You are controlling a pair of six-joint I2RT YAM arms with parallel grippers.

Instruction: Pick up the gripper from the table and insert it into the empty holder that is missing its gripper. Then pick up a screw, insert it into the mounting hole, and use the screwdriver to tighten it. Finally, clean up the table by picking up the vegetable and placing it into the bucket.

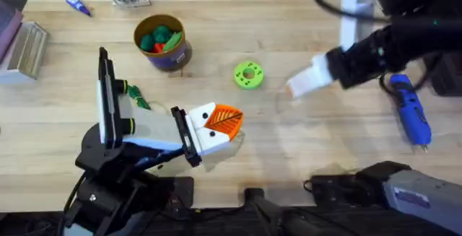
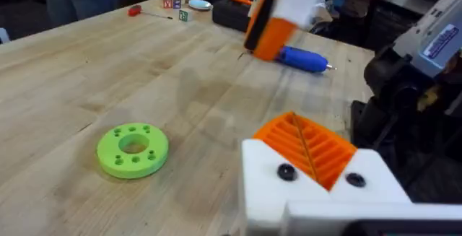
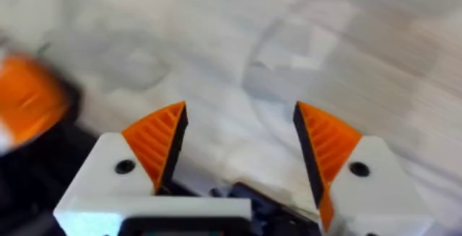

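Centrally, bare table (image 1: 317,131) is left between the left gripper (image 1: 216,124), state unclear, and the spread-fingered right gripper (image 3: 238,146).

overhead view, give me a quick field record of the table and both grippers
left gripper: low over the table's near middle, orange pads closed together
right gripper: open, above bare wood
screwdriver: lying at the right
bucket: upright, toys inside
vegetable: on the table beside the left arm
green disc: flat, mid-table
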